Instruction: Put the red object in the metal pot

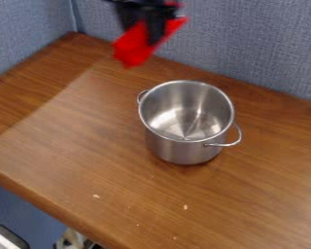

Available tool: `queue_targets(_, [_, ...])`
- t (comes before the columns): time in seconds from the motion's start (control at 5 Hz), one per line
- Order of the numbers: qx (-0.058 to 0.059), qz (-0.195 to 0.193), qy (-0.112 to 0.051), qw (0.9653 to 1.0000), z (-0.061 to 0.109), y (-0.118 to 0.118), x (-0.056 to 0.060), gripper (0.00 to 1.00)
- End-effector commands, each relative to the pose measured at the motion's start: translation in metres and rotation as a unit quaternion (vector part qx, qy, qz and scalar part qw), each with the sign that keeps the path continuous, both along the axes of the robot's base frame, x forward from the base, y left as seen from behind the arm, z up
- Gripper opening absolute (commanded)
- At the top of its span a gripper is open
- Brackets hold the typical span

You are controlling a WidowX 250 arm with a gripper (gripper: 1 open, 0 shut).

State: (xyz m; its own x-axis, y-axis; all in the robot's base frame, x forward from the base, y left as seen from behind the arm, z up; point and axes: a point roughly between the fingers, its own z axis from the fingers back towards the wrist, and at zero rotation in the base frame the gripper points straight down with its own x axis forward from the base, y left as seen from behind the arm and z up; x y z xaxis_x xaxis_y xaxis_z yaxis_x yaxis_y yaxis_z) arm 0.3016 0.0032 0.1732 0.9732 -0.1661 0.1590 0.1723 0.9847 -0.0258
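Observation:
High in the frame, the red object, an elongated block, hangs tilted in the air with my gripper shut around its middle. Only the black lower part of the gripper shows at the top edge, blurred by motion. The block is up and to the left of the metal pot. That shiny round pot stands upright on the wooden table, right of centre, with nothing inside it and small loop handles at its sides.
A blue-grey fabric wall runs behind the table. The table's front edge crosses the lower left, with floor below it.

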Motion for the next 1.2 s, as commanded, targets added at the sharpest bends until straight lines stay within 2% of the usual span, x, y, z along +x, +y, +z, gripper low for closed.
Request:
queue_targets(0.0, [0.008, -0.024, -0.033, 0.9991, 0.026, -0.038, -0.005, 0.0])
queue_targets(0.2, [0.007, -0.034, -0.03, 0.9989, 0.024, -0.055, -0.013, 0.0])
queue_targets(0.4, [0.007, -0.035, -0.005, 0.9993, 0.013, -0.055, -0.031, 0.0])
queue_targets(0.6, [0.011, -0.03, 0.013, 0.9994, -0.003, -0.051, -0.037, 0.0])
queue_targets(1.0, [0.03, -0.027, 0.033, 0.9986, -0.043, -0.044, -0.03, 0.0])
